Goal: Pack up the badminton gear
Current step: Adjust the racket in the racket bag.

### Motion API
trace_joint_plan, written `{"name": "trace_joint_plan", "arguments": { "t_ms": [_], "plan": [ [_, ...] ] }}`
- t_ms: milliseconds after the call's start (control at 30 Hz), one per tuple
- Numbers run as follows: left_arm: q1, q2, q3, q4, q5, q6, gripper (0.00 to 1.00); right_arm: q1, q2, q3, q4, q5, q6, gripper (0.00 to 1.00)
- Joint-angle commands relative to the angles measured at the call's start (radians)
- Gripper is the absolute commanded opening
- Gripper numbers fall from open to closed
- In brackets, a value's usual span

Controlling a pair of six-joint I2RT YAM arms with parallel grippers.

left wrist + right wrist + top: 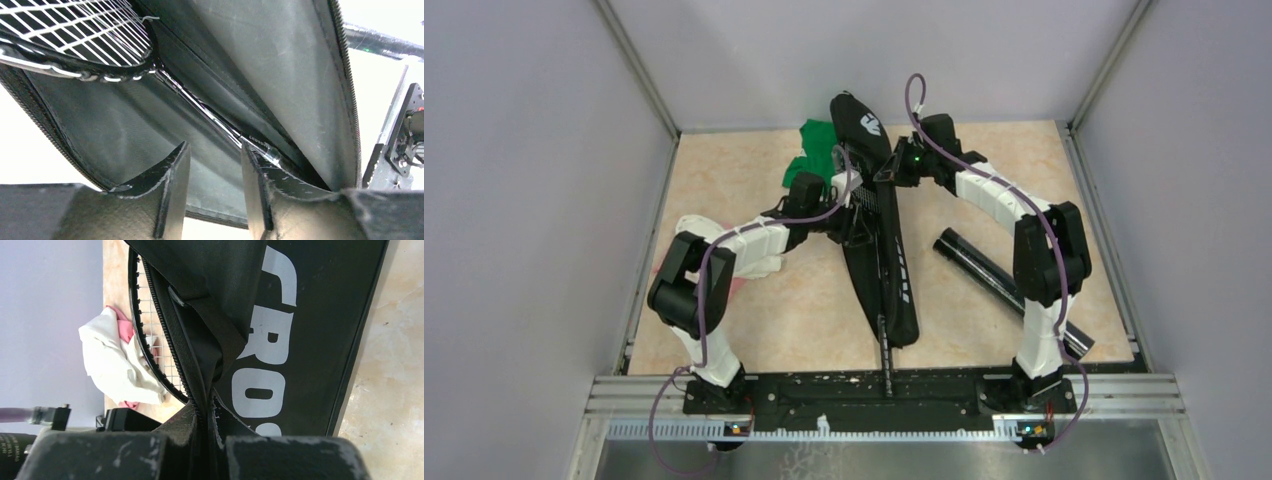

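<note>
**Racket bag pinched open mid-table**

Handle first, a thin black racket (886, 360) pokes from the near end of the long black "CROSSWAY" racket bag (899, 300), towards the arm bases. A long black tube (974, 262) lies to its right. Further in, the left gripper (215, 150) sits inside the bag with its fingers spread, grasping nothing; the racket's shaft runs past one fingertip. The right gripper (207, 407) is clenched on the bag's zipper edge. A crumpled white and pink cloth (112, 360) lies left of the bag and a green cloth (809, 150) farthest back.

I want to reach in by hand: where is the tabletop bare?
Bare beige tabletop in the far-left corner beside the green cloth, and near, between the black CROSSWAY racket bag and the long black tube. Crowded mid-table around the bag's far half.
</note>
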Motion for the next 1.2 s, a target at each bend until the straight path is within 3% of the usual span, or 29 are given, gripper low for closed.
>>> {"name": "trace_joint_plan", "arguments": {
  "t_ms": [0,200,333,733,833,1167],
  "plan": [
    [0.003,-0.005,-0.027,0.044,0.040,-0.017,0.51,-0.007,-0.021,0.027,0.088,-0.039,0.029,0.00],
    [-0.002,-0.017,-0.106,0.119,0.149,-0.078,0.75,-0.007,-0.024,0.025,0.087,-0.033,0.020,0.00],
    [-0.026,-0.046,-0.184,0.204,0.176,-0.114,0.81,-0.007,-0.022,0.024,0.080,-0.032,0.010,0.00],
    [-0.096,-0.040,-0.343,0.426,0.205,-0.226,0.72,-0.006,-0.086,-0.055,0.131,-0.012,-0.004,0.00],
    [-0.106,-0.021,-0.333,0.436,0.207,-0.230,0.64,-0.006,-0.089,-0.062,0.129,-0.012,-0.004,0.00],
    [-0.128,0.031,-0.279,0.431,0.203,-0.227,0.57,-0.006,-0.081,-0.045,0.127,-0.025,0.002,0.00]
  ]
}}
